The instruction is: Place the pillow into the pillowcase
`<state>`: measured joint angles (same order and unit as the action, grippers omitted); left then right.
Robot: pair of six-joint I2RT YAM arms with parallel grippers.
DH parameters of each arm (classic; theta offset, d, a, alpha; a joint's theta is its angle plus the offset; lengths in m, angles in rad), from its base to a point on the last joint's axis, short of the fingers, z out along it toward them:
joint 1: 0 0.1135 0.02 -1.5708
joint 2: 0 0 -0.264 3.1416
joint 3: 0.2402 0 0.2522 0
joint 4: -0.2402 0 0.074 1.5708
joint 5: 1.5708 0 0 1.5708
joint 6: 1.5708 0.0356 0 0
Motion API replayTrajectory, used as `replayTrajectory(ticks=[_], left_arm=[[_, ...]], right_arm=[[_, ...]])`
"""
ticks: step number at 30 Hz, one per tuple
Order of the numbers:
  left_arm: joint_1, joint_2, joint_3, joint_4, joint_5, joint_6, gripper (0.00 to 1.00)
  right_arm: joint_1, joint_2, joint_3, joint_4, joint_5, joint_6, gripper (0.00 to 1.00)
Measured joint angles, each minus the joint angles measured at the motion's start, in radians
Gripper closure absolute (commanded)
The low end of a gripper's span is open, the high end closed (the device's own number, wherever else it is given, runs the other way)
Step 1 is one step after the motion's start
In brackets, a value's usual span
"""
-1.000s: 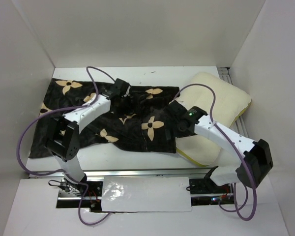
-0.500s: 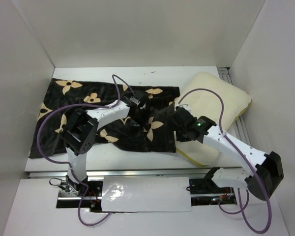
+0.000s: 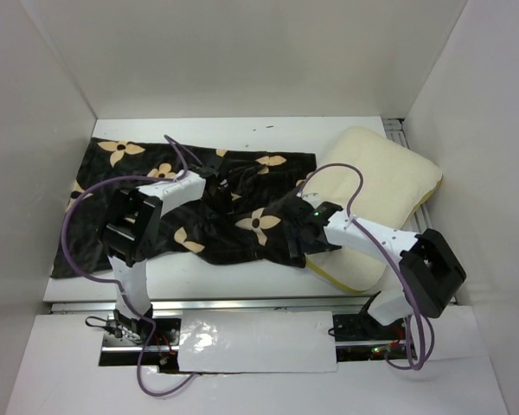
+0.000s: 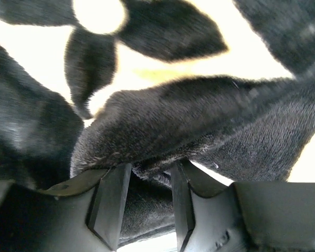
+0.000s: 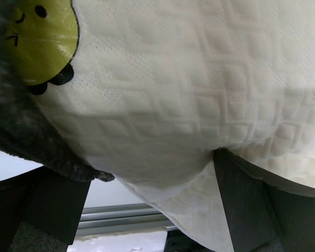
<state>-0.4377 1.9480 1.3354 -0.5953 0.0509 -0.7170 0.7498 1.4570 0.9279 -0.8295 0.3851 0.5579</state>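
Pillow (image 3: 381,173) not yet in pillowcase (image 3: 130,173)

Pillowcase lies spread left of centre. The pillow sits outside it at the right, its near corner meeting the pillowcase edge. My left gripper (image 4: 151,176) is part open around a raised fold of pillowcase. My right gripper (image 5: 134,168) stands wide apart, straddling the pillow's corner. Opening the mouth and stuffing are yet to do.

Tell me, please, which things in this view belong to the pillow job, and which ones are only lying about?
For the job:
pillow
pillowcase
left end effector, part open around a pillowcase fold
right end effector, open at the pillow's edge

Only lying about:
purple cables
white sheet at the near edge
metal rail
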Motion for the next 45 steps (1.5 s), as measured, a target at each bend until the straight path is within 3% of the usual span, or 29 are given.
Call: replayTrajectory(ticks=[11, 18, 31, 37, 38, 39, 40, 41, 44, 45], left_arm=[[0.123, -0.003, -0.003, -0.010, -0.023, 0.000, 0.53], [0.127, -0.022, -0.027, 0.010, -0.041, 0.007, 0.53], [0.165, -0.048, -0.057, 0.047, -0.066, 0.064, 0.54], [0.113, -0.090, -0.095, 0.068, -0.095, 0.094, 0.54], [0.102, -0.095, -0.099, 0.067, -0.099, 0.098, 0.54], [0.093, -0.098, -0.100, 0.066, -0.102, 0.106, 0.54], [0.086, -0.098, -0.100, 0.068, -0.103, 0.109, 0.54], [0.079, -0.099, -0.100, 0.069, -0.103, 0.111, 0.54], [0.071, -0.099, -0.103, 0.073, -0.103, 0.113, 0.54], [0.068, -0.099, -0.106, 0.076, -0.103, 0.112, 0.61]], right_arm=[[-0.019, -0.069, -0.021, 0.004, -0.024, 0.048, 0.01], [0.015, -0.024, -0.017, 0.008, -0.015, 0.027, 0.01], [0.042, -0.171, 0.048, -0.081, -0.033, -0.006, 0.00], [0.038, -0.016, 0.073, -0.068, -0.005, -0.029, 0.00], [0.037, 0.017, 0.074, -0.058, 0.002, -0.037, 0.09], [0.037, 0.063, 0.074, -0.053, 0.008, -0.047, 0.28], [0.036, 0.097, 0.075, -0.049, 0.023, -0.053, 0.70], [0.035, 0.122, 0.076, -0.047, 0.039, -0.054, 1.00], [0.028, 0.146, 0.103, -0.084, 0.112, -0.008, 1.00], [0.021, 0.142, 0.127, -0.111, 0.129, 0.011, 1.00]])
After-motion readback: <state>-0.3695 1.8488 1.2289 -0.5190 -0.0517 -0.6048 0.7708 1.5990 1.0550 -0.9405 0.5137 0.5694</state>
